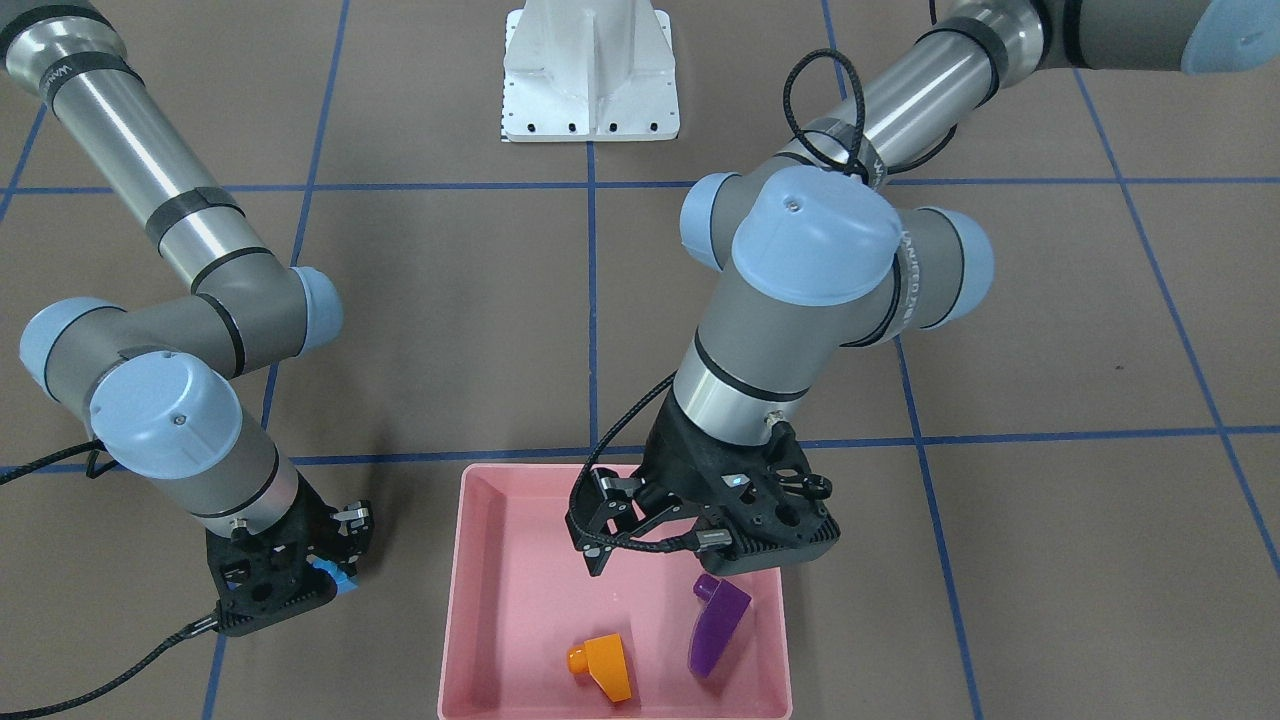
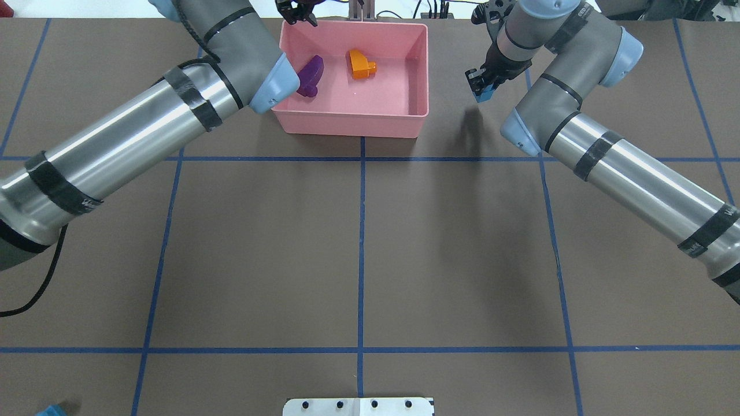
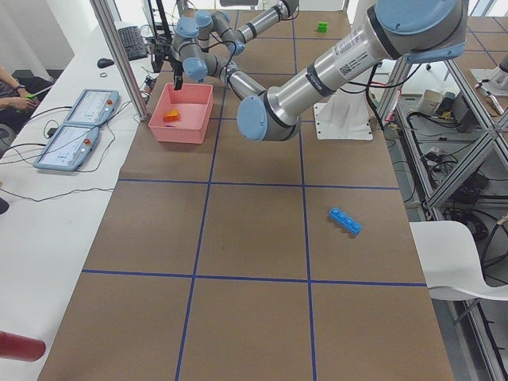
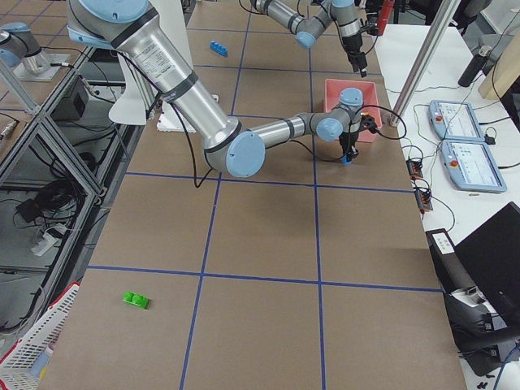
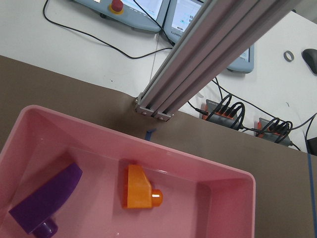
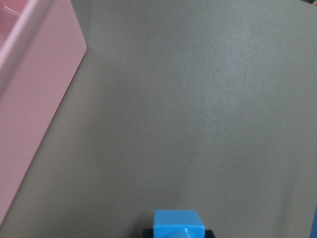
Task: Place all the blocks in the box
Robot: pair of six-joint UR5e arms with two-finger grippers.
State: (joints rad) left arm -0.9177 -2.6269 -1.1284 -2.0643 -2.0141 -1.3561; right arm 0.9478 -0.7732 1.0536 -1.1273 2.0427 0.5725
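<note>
While two blocks [image 1: 600, 665] inside one box [image 1: 510, 590], three blocks outside.

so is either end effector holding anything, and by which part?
Right end effector pinches the tiny blue brick across two opposite sides. Left end effector is open over the pink box, holding nothing.

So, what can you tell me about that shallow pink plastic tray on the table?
The shallow pink plastic tray is rectangular with rounded corners and low walls, smooth and slightly glossy. It sits flat on the brown table, near the edge far from the robot. On its floor lie an orange sloped brick and a purple sloped brick, apart from each other. The left gripper hovers open above its inside. The right gripper, holding a tiny blue brick, is outside it, to one side.
</note>
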